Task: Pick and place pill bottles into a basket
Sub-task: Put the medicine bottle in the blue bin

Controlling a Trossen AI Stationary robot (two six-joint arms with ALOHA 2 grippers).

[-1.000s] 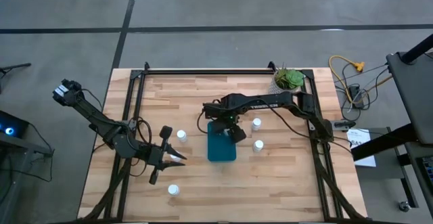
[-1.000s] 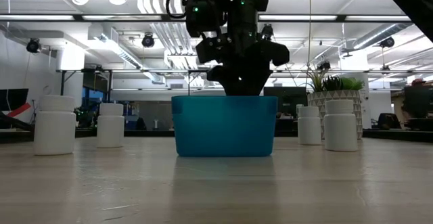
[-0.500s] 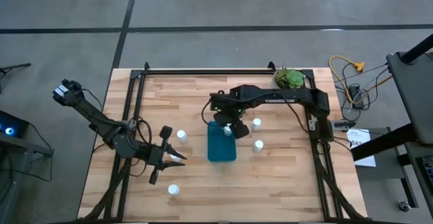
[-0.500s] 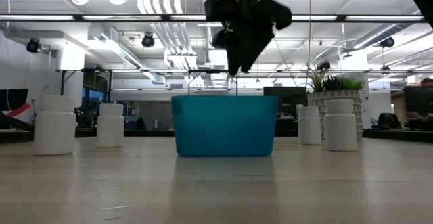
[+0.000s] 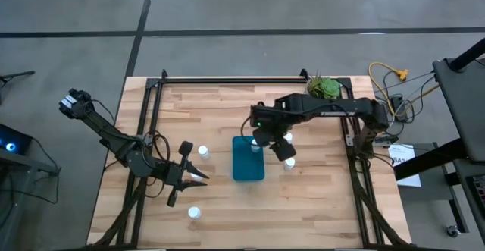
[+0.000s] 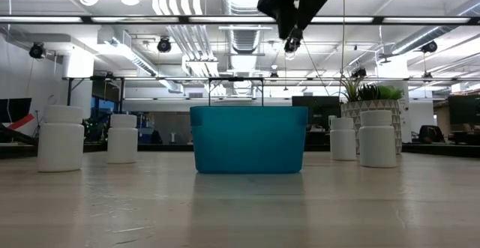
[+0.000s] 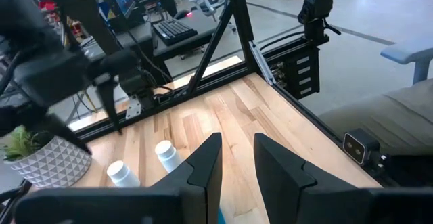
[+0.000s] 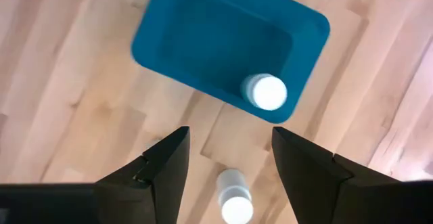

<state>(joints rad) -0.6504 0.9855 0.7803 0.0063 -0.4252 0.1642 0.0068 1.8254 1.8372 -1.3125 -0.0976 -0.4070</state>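
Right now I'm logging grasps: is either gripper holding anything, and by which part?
Nothing is held. The right gripper hangs open above the table by the teal rectangular plastic tray, which holds one white pill bottle. The left gripper is slightly open and empty.

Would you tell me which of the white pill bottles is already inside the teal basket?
The pill bottle standing in one corner of the basket; the others stand on the wooden table outside it.

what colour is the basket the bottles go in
Teal-blue, all over. The basket shows best in the low view, side-on at the table's middle.
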